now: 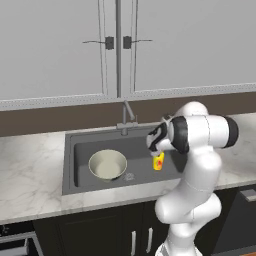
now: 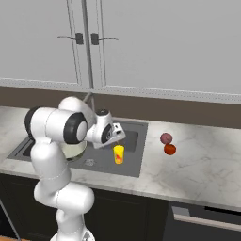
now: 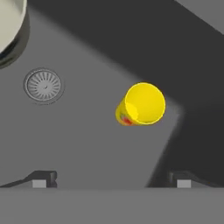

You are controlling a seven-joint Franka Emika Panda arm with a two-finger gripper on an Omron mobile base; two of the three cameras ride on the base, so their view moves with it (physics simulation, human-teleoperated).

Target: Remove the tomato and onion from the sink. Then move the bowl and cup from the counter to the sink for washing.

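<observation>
Cup (image 3: 142, 105) upright in sink (image 3: 87, 144), mouth up, below wide-spread empty fingers (image 3: 43, 178).

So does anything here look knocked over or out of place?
Nothing stands out. The cup sits upright in the sink beside the bowl; the tomato and onion rest together on the counter.

Sink (image 1: 71, 165) set in worktop (image 1: 30, 170), faucet (image 1: 126, 119) at its 12 o'clock rim. Bowl (image 1: 107, 164) inside sink, left part. Drain (image 3: 43, 85) just beside bowl, at its 4 o'clock. Cup (image 1: 158, 161) inside sink, right part, apart from bowl, at 3 o'clock from it. Gripper (image 3: 111, 178) above cup. Onion (image 2: 166, 138) and tomato (image 2: 170, 149) on worktop right of sink, touching; tomato nearer front edge.
</observation>
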